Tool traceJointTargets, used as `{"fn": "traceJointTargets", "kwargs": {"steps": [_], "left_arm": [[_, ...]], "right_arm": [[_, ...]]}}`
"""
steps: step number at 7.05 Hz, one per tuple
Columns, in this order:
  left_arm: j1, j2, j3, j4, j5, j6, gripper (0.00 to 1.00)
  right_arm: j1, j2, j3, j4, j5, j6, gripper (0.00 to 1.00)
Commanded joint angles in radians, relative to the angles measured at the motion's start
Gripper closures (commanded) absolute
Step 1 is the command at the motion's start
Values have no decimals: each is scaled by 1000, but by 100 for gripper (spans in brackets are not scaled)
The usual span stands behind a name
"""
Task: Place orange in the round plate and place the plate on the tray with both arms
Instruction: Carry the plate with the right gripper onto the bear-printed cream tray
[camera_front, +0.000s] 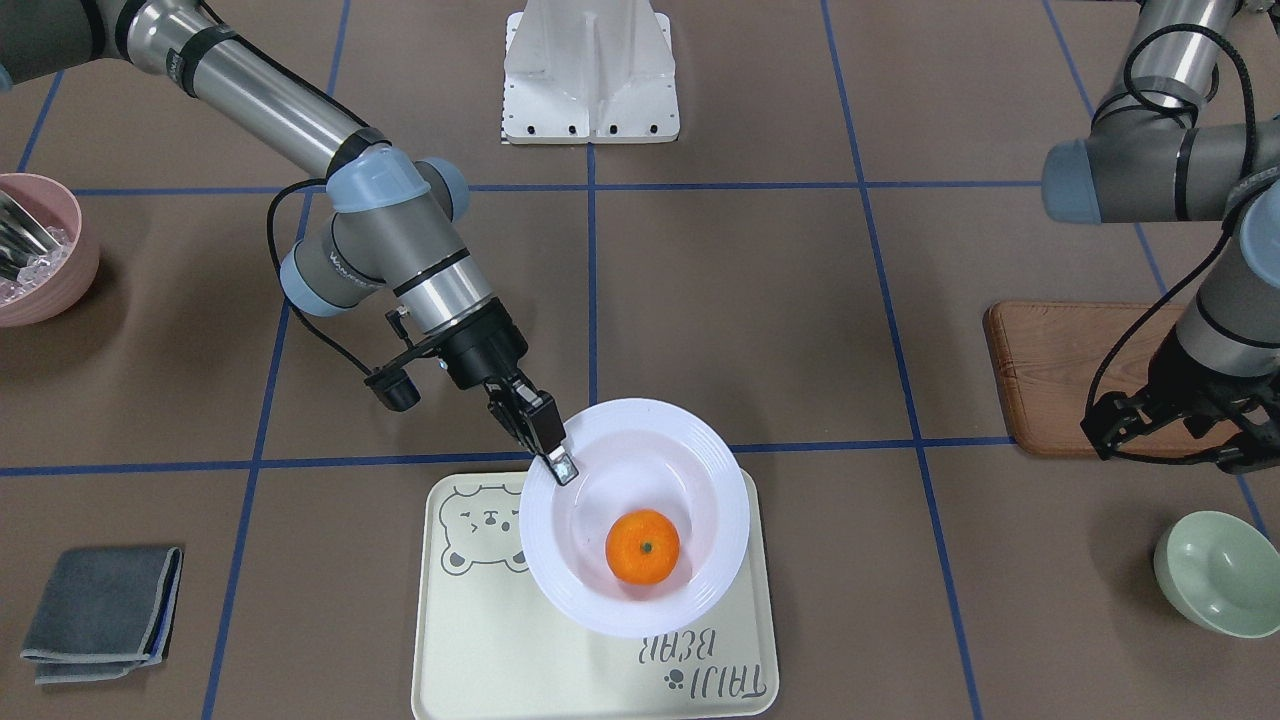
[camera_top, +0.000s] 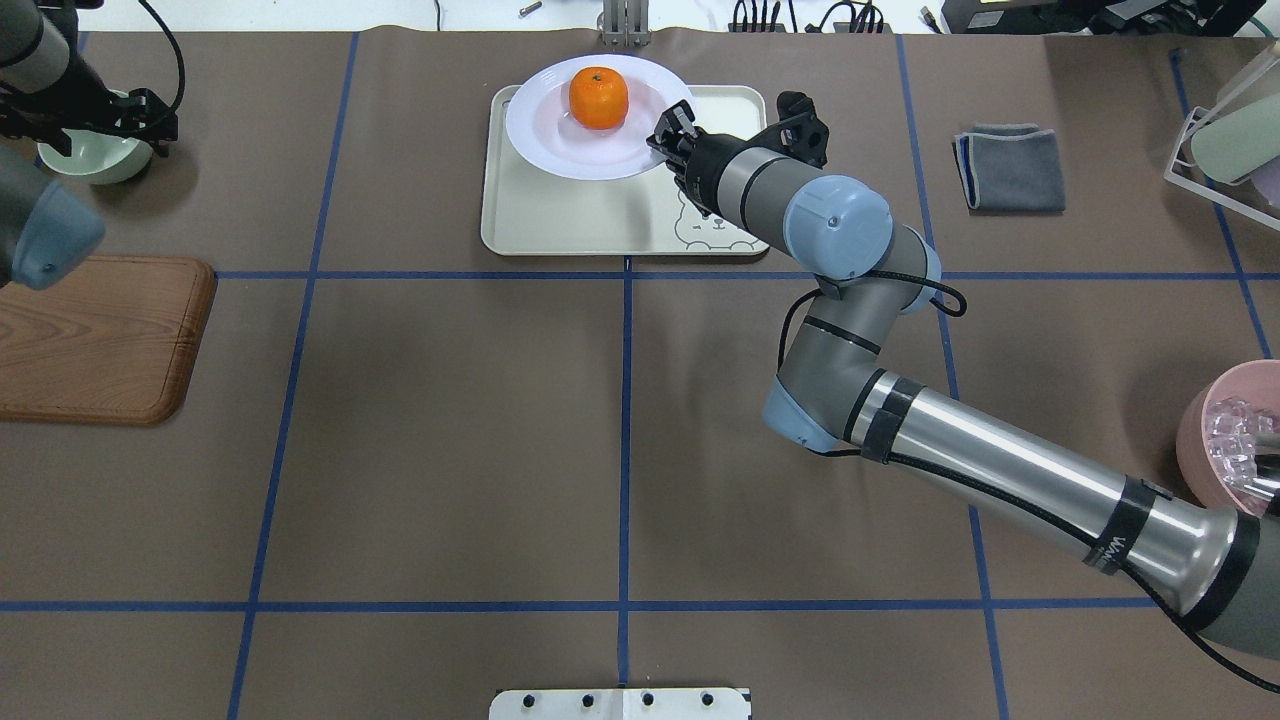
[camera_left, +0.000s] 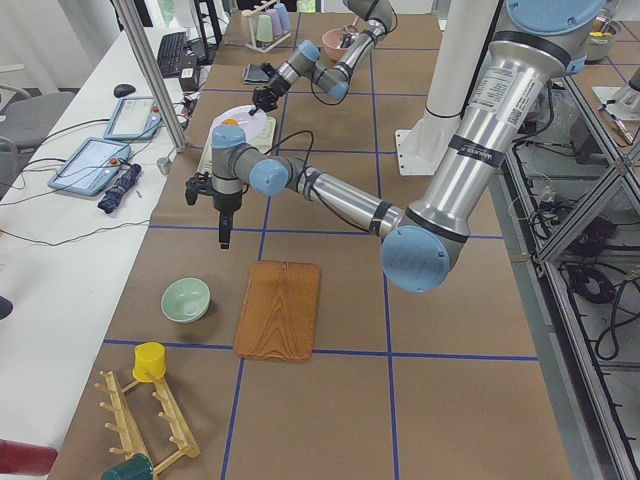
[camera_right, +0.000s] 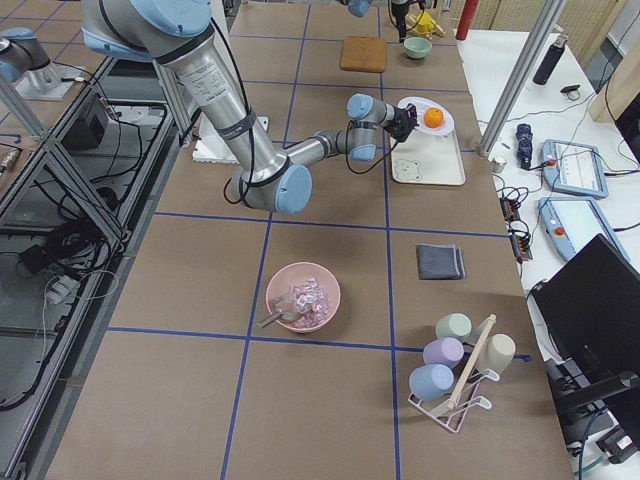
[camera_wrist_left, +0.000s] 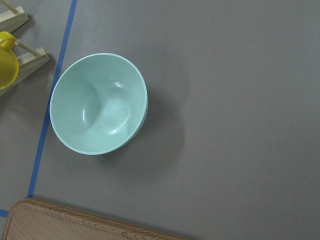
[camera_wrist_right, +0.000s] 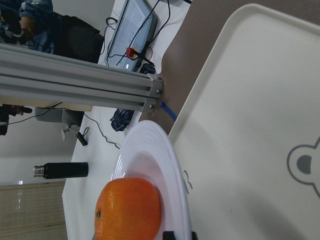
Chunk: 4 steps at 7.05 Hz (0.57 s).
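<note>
Orange in plate above the tray
Right gripper clamps the plate's rim; the left gripper is open.

Bare tray under round plate

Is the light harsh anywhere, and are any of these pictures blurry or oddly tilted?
Front-facing view: even light, the round plate shows a faint pink sheen, the orange a soft shadow. Left wrist view: sharp, with pale highlights inside the green bowl and its shadow falling to the right. Right wrist view: turned sideways, the tray looming large.
</note>
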Motion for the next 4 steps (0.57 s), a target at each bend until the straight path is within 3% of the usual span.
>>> {"fn": "traceJointTargets", "kwargs": {"steps": [1,4], "left_arm": [[-1,-14,9,1,0,-7,1],[0,-19,10,1,0,-12,1]], "right_arm": [[23,15,-98,-4,0,19,100],[14,44,-161,-10,11,18,100]]}}
